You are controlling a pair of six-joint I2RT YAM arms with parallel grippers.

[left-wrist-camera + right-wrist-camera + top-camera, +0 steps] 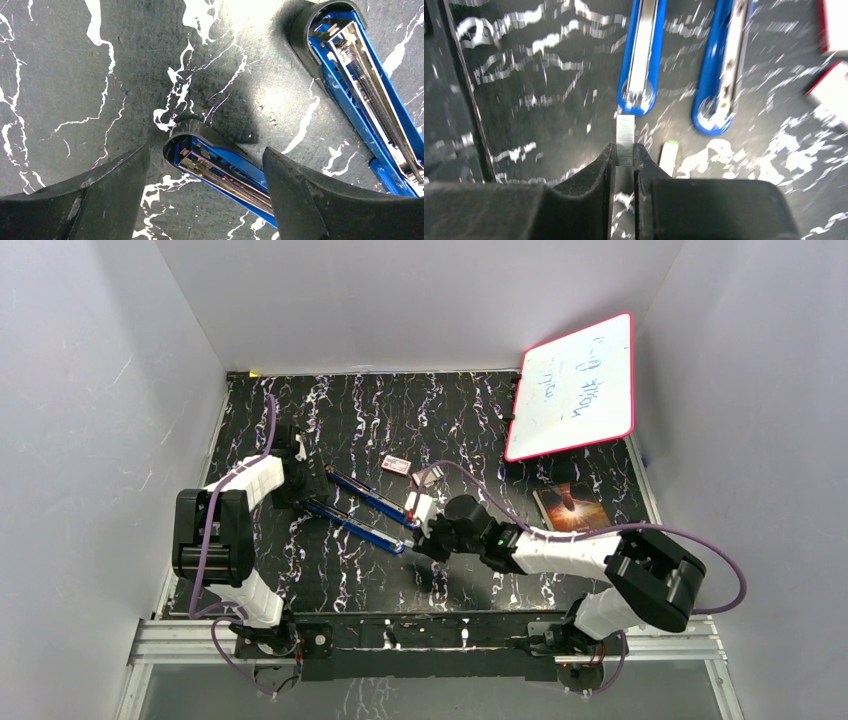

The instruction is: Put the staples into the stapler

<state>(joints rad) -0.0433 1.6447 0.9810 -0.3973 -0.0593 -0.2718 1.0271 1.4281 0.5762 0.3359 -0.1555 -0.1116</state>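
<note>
Blurred stapler [642, 55], far end beyond top edge; red-and-white box [834, 92] cropped at right.

From above the light is even and bright: the white walls [90, 390] glow, the black marbled mat [470, 425] around the stapler [360, 508] stays dark, and the whiteboard [575, 390], well right of the stapler, is almost washed out. That view is sharp. In the left wrist view a glare patch whitens the mat beyond the stapler, a soft shadow spreads just past its black end, and the left gripper [205, 149] looms dark either side of it. The right wrist view is smeared with blur: the stapler's blue ends and the mat's veins streak; only the staples [625, 135], just below the stapler's tip, look fairly crisp.
</note>
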